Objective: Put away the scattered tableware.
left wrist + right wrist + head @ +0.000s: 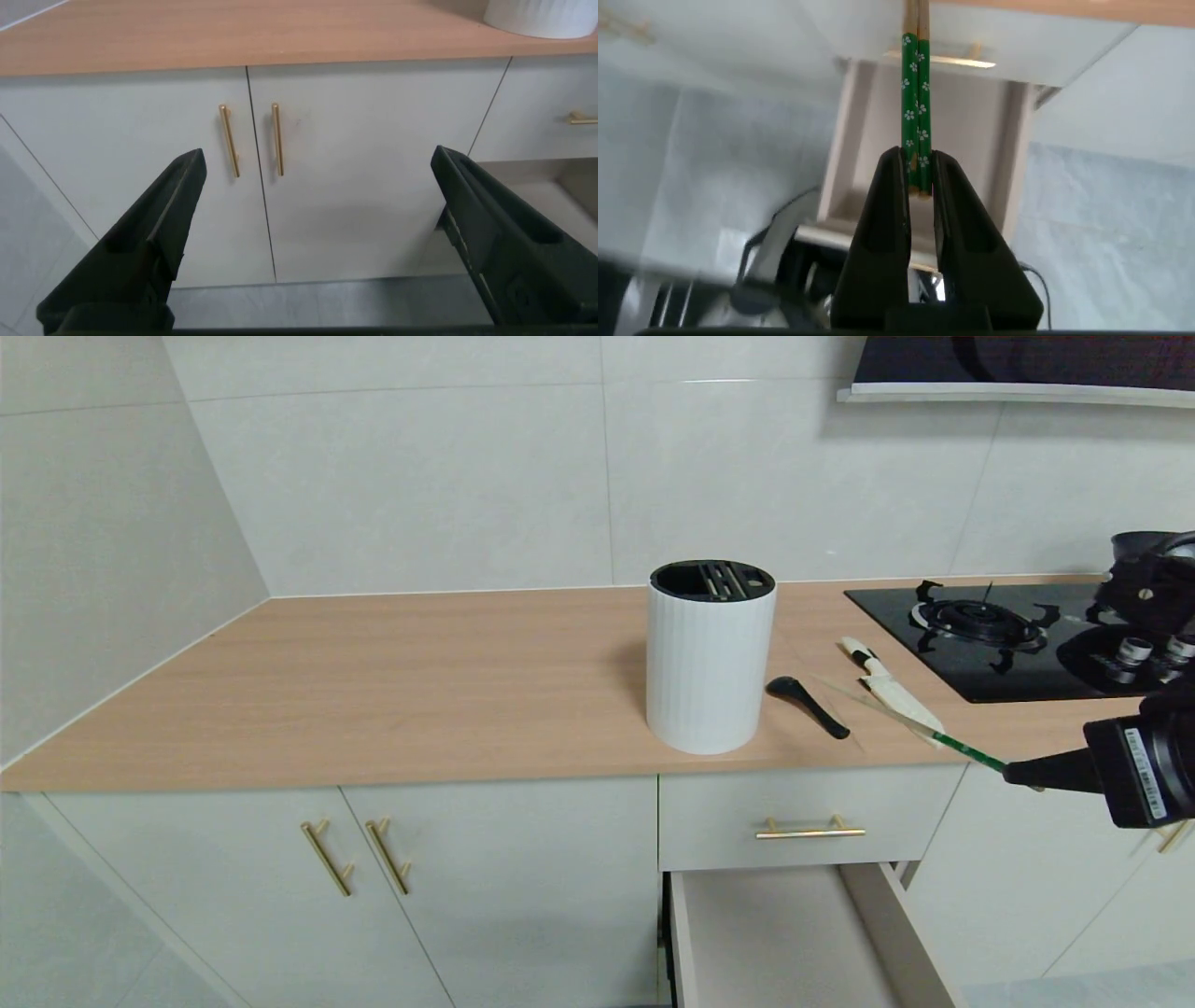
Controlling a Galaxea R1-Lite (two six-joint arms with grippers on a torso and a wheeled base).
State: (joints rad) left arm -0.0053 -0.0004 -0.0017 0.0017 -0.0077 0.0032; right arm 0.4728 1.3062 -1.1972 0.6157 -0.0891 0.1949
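1. Right pincer point(1016, 771): it is clamping narrowly on the green end of a pair of chopsticks point(920, 728) and hanging just off the front edge of the desk point(420, 681), toward its right end.
2. Chopsticks: they are pointing out from the pincer tips toward the desk, their thin pale ends passing over the desk top and crossing the blade tip of the knife point(887, 691). Whether they are touching the wood cannot be told. The gripped ends are showing green with small white flowers.
3. Holder point(709, 663): this white ribbed cylinder with a black slotted top is standing upright on the desk, well apart from the right pincer.
4. Spoon point(808, 705): black, it is lying just beside the holder, between it and the knife.
5. Knife: with a white handle and a cream blade, it is lying between the spoon and the stove point(990, 635).
6. Drawer point(775, 933): it is standing open below the desk edge.
7. Left pincer point(318, 163): it is spreading wide, holding nothing, and facing two cupboard doors point(308, 205) with gold handles.
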